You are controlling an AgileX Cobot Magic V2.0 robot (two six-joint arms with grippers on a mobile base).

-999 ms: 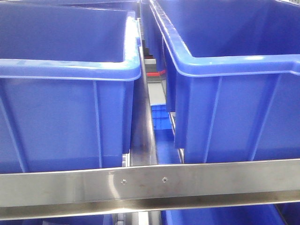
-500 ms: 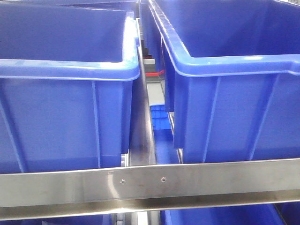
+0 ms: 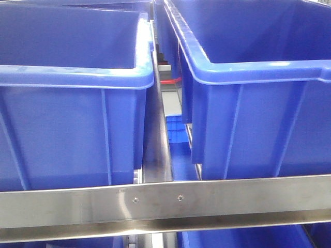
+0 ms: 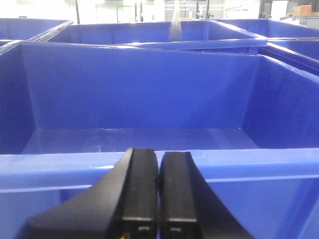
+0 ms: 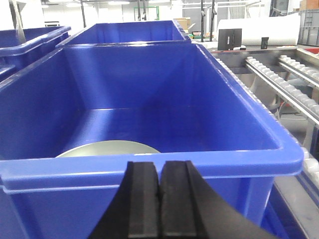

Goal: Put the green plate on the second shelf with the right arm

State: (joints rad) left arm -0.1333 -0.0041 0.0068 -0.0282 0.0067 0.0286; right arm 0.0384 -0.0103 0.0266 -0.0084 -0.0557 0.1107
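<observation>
The green plate (image 5: 107, 148) lies flat on the floor of a blue bin (image 5: 149, 172) in the right wrist view; only its far arc shows above the bin's near rim. My right gripper (image 5: 159, 169) is shut and empty, just outside and in front of that rim, above the plate's level. My left gripper (image 4: 158, 158) is shut and empty in front of the near rim of another blue bin (image 4: 75, 169), whose floor is bare. Neither gripper nor the plate shows in the front view.
Two blue bins (image 3: 72, 77) (image 3: 258, 72) stand side by side on a steel shelf rail (image 3: 165, 204), with a narrow gap and steel divider (image 3: 158, 155) between them. More blue bins lie behind and below. A roller conveyor (image 5: 279, 79) runs at the right.
The front view has shifted very slightly since a second ago; the bins and rail keep their places. Nothing else has visibly changed.
</observation>
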